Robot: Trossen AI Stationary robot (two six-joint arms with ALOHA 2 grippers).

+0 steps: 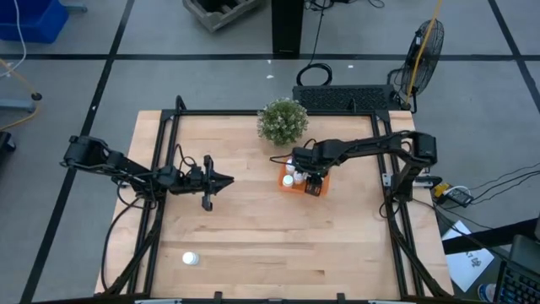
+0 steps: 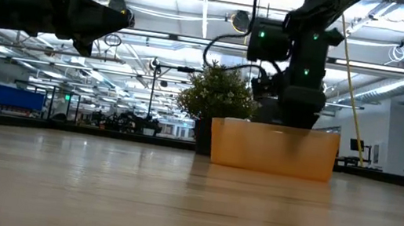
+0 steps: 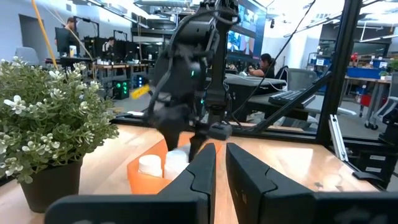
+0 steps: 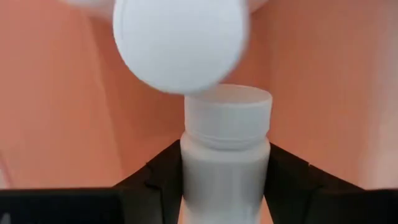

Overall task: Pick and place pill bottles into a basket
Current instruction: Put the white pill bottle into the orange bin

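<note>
High view, three pill bottles (image 1: 288, 179) in basket (image 1: 298, 187), one (image 1: 191, 258) outside

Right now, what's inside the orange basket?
White pill bottles lie at the basket's plant-side end. The right claw is down inside, holding another bottle. Its arm covers the rest, so no full count.

Pill bottle (image 4: 225, 162): no label or print can be read.
Basket (image 2: 272, 148): no marking can be read.
Room screens, papers: nothing legible.
</note>
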